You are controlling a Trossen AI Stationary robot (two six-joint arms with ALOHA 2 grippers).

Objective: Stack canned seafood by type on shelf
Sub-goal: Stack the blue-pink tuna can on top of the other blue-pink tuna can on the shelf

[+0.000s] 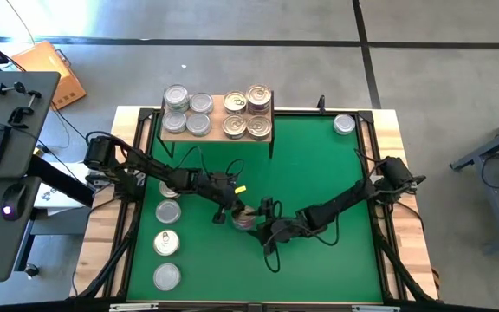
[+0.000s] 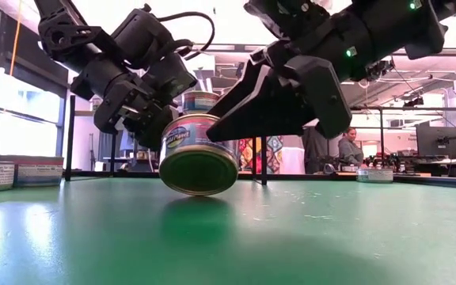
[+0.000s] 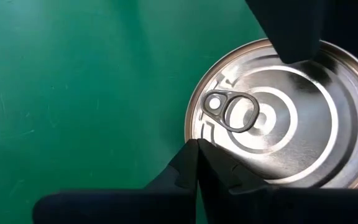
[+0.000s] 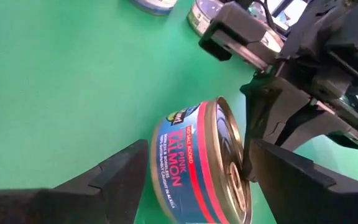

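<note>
From above, the small light-wood shelf point(image 1: 217, 127) on thin black legs stands at the far edge of the green mat point(image 1: 319, 173) covering the worktop. It carries two groups of short round metal tins: silver-lidded ones point(image 1: 186, 111) on its left half, gold-lidded ones point(image 1: 248, 113) on its right, some stacked. One silver tin point(image 1: 344, 125) sits alone near the far right corner, and a column of silver tins point(image 1: 167, 243) lies flat along the mat's left side. Mid-mat, both dark arms meet over a single tin with a pink-and-blue label point(image 1: 243, 218).

At worktop level, that tin point(image 2: 197, 154) is tipped, its rim touching the mat and its round base facing the camera. The left pincer point(image 2: 153, 119) presses against its upper left with fingers shut together. The right pincer point(image 2: 279, 99) straddles it, fingers spread wide.

The left wrist camera shows the tin's shiny ringed lid point(image 3: 284, 115) with a grey pull tab, and the closed left fingertips point(image 3: 197, 165) at its rim.

The right wrist camera shows the tin point(image 4: 197, 165) on edge, tilted partway, between the spread right fingers point(image 4: 114, 174), not touching them.
</note>
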